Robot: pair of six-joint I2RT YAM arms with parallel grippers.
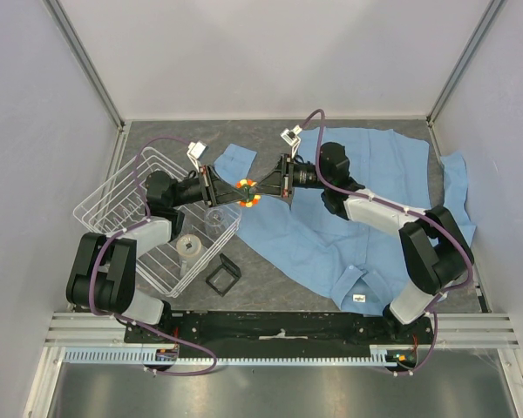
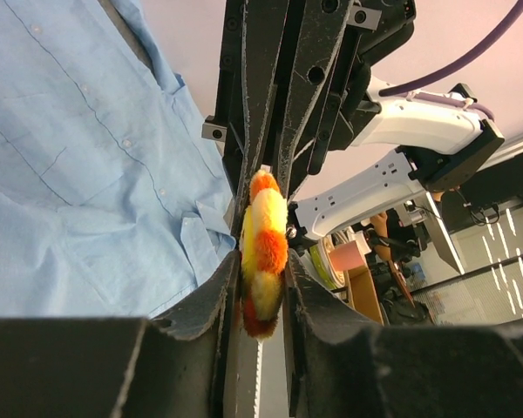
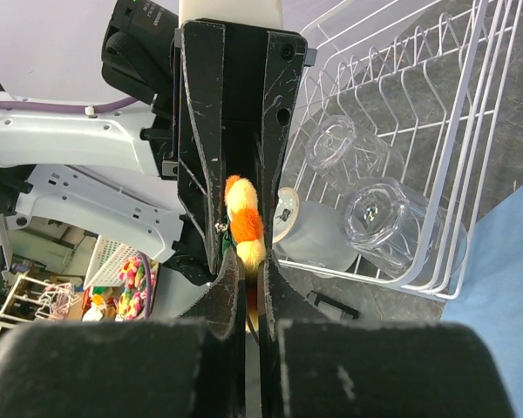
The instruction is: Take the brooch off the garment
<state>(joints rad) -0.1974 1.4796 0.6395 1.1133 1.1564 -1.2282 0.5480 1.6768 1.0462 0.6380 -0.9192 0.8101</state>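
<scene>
Grey counter (image 1: 270, 292), frame centre: my left claw (image 1: 241, 192) and right claw (image 1: 256, 192) each pinch the flower brooch (image 1: 247, 192), over the blue shirt (image 1: 375, 165).

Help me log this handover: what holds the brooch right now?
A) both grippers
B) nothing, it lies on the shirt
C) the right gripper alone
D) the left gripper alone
A: the brooch sits clamped between the left gripper and the right gripper, and each wrist view shows it in its own grip.
</scene>
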